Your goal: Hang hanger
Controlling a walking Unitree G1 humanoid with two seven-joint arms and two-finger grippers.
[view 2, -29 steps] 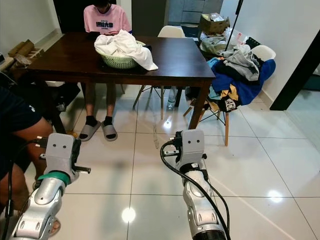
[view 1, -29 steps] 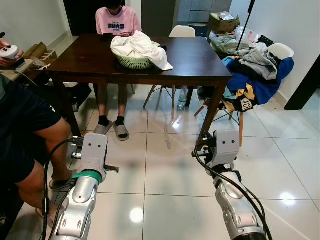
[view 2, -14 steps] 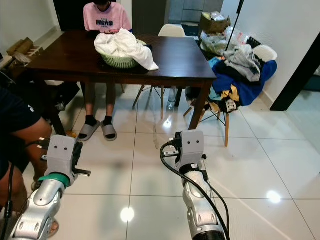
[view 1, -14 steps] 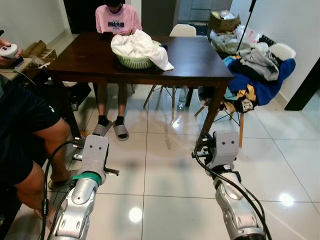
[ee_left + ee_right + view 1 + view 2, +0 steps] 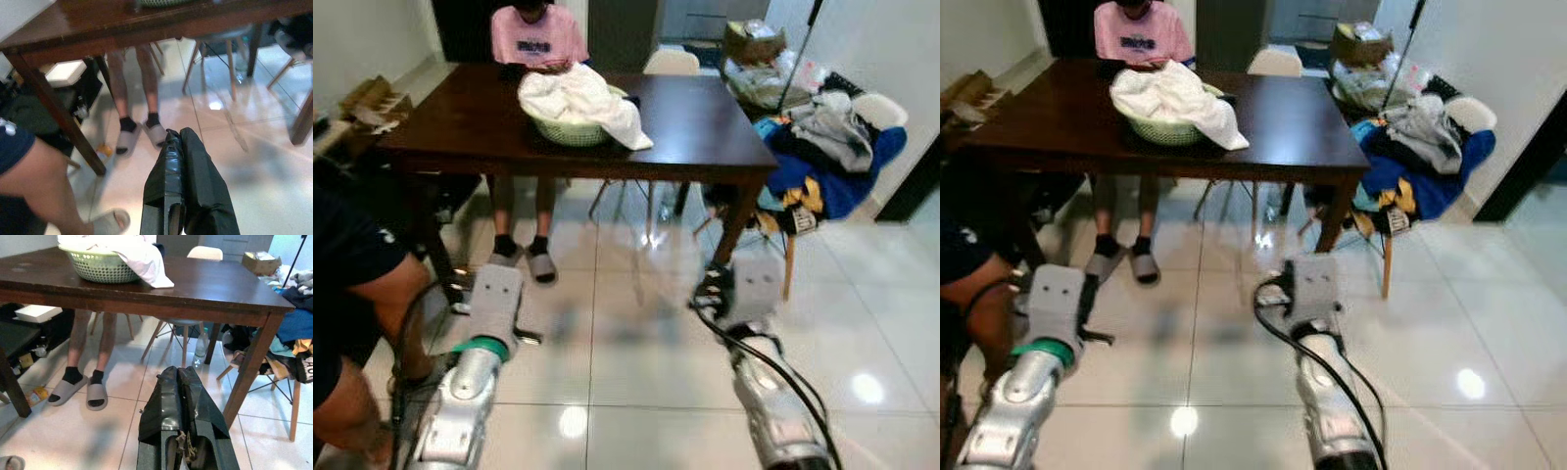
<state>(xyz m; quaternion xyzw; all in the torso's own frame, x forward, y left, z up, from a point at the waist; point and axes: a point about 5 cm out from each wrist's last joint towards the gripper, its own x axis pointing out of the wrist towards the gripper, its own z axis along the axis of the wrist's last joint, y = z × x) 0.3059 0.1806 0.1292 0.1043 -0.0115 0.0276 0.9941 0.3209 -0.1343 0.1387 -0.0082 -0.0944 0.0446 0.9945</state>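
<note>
My left tool and right tool are both held low over the white tiled floor, each clenched with its two black fingers pressed together and nothing between them. In the head views I see only the grey wrist housings of the two arms, the left one at the near left and the right one at the near centre, both short of the counter.

The dark wooden counter stands ahead of me, across the far middle of the scene. On it sits a pale green laundry basket heaped with white cloth, part of which spills over the basket's right rim onto the counter top. I cannot make out a hanger anywhere in the pictures, which are somewhat blurred.

A person in a pink shirt sits at the far side of the counter; the legs, in dark socks and grey slippers, show beneath it. A second person, in dark clothing, sits close at my near left, with a bare leg just beside my left wrist housing.

To the right of the counter, a chair against the wall is piled with mixed clothing in blue, grey and yellow. A white chair stands at the counter's far right, and a cardboard box lies beyond it.
</note>
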